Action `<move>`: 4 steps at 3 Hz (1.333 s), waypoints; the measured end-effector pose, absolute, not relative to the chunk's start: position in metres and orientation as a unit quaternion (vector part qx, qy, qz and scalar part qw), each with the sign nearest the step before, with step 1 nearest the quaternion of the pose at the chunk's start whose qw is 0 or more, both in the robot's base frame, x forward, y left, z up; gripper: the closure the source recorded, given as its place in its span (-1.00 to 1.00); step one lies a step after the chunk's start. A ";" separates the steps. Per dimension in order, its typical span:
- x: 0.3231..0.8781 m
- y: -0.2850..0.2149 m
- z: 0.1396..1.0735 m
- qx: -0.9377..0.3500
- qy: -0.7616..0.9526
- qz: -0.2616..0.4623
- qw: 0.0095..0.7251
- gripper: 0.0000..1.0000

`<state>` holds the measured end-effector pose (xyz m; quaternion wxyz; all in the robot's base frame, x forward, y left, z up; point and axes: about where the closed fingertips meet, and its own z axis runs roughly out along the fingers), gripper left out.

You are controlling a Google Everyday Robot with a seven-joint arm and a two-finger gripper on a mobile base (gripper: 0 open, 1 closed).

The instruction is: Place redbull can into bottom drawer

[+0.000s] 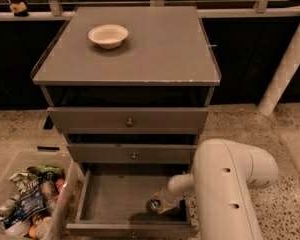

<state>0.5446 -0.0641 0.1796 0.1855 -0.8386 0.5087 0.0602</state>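
Observation:
The bottom drawer (pixel 112 199) of the grey cabinet is pulled open, showing its flat grey floor. My gripper (pixel 157 206) reaches down into the drawer's right part, close to the floor. It is shut on the redbull can (pixel 152 204), whose blue-and-silver end shows at the gripper's tip. The can is inside the drawer, low over the floor; whether it touches the floor is hidden. My white arm (pixel 230 184) covers the drawer's right side.
The two upper drawers (pixel 129 120) are closed. A cream bowl (pixel 108 35) sits on the cabinet top. A clear bin (pixel 32 157) of snack packets stands on the floor at the left. A white pillar (pixel 287 59) stands at the right.

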 end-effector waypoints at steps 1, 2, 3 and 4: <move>0.545 -0.064 0.180 -0.839 0.509 0.060 0.185 1.00; 0.545 -0.064 0.180 -0.839 0.509 0.060 0.185 0.66; 0.545 -0.064 0.179 -0.839 0.509 0.060 0.185 0.18; 0.545 -0.064 0.179 -0.839 0.509 0.060 0.185 -0.27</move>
